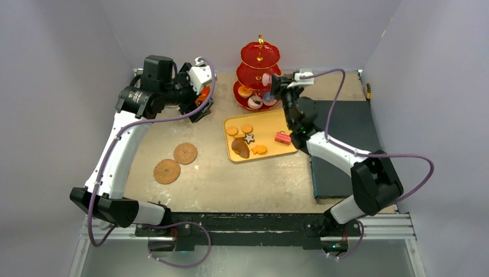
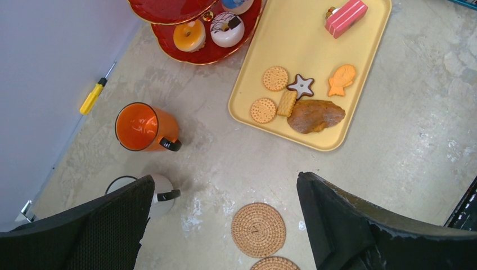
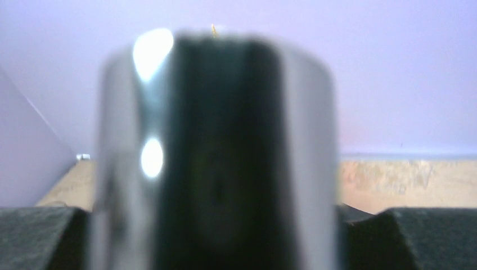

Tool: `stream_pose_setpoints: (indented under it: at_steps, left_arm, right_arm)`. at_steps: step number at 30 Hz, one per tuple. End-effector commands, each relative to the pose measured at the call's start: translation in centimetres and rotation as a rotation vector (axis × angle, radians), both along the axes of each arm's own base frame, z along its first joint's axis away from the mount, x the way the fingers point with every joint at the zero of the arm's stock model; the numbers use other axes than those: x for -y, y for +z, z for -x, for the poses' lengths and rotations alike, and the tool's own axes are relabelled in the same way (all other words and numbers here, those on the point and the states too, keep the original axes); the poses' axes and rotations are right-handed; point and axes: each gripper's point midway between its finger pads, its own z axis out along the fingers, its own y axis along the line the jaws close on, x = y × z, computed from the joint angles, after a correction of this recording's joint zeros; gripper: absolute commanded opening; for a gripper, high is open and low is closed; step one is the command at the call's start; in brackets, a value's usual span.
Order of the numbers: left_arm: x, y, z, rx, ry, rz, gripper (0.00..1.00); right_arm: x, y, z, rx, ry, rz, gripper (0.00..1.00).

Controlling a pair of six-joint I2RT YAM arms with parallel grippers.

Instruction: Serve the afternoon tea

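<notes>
Donut [image 1: 266,79] clamped between right fingers [image 3: 427,239] beside middle tier of stand [image 1: 251,75], left fingers [image 2: 84,230] wide

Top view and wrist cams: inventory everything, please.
stand: 1, red, gold rims, back centre
donuts: 3, mixed, stand's bottom tier
tray: 1, yellow, in front of stand
pastries: 7, brown, orange, pink, on tray
mugs: 2, orange and white, back left
coasters: 2, brown, front left
screwdriver: 1, yellow, by wall near mugs
mat: 1, dark, right side
left claw: 1, black, open, above mugs
right claw: 1, black, at stand's middle tier, grip unclear
</notes>
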Motion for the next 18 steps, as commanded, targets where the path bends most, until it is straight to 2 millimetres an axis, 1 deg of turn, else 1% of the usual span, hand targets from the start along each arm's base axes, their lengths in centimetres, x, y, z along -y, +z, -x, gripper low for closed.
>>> stream_pose_setpoints:
  at_steps: [1,4,7,9,14,18]
  left_arm:
    - [0.1,1.2,0.2,0.051,-0.022,-0.001,0.98]
    - [-0.1,1.2,0.2,0.053,-0.019,-0.007,0.98]
    - [-0.1,1.2,0.2,0.053,-0.019,-0.009,0.98]
    - [-0.1,1.2,0.2,0.053,-0.020,-0.010,0.98]
    - [-0.1,1.1,0.2,0.053,-0.023,-0.011,0.98]
    - [0.0,1.2,0.2,0.054,-0.026,-0.007,0.98]
  right_arm:
    - [-0.6,4.4,-2.3,0.093,0.018,-0.024,0.36]
    - [-1.3,4.3,-3.9,0.091,0.020,-0.022,0.36]
    - [-1.6,3.7,-4.9,0.076,0.021,-0.028,0.36]
    - [-1.6,3.4,-5.2,0.070,0.017,-0.035,0.36]
    - [-1.3,3.1,-4.8,0.068,0.014,-0.045,0.36]
    - [-1.2,2.4,-5.3,0.060,0.001,-0.038,0.36]
